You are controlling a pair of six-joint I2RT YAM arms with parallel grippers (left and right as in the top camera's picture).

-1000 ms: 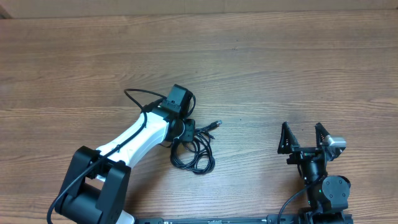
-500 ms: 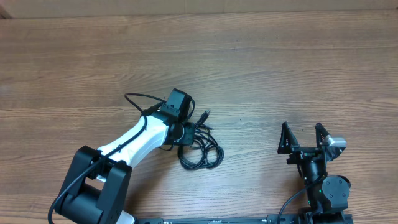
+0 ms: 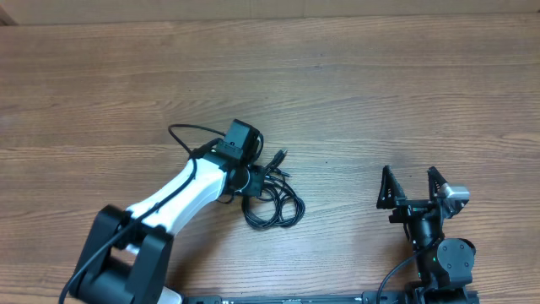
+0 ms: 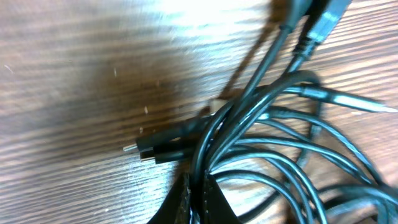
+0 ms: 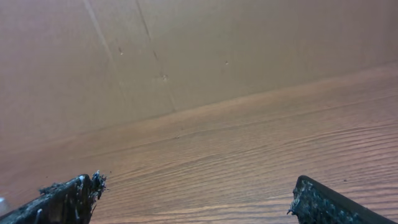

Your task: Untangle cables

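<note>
The left arm's fingers (image 4: pixel 198 202) press together on strands of the tangled black cables (image 3: pixel 274 204), which lie in loose loops on the wooden counter (image 3: pixel 380 84), just toward 6 o'clock from its middle. One plug (image 3: pixel 280 155) points toward 1 o'clock. Well apart at 3 o'clock, the right arm's fingers (image 3: pixel 386 190) stand spread wide, holding nothing.

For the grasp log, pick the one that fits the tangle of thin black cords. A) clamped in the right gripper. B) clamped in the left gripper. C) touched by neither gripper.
B: the left gripper is shut on the tangle of thin black cords, while the right gripper stands open and apart from it.
</note>
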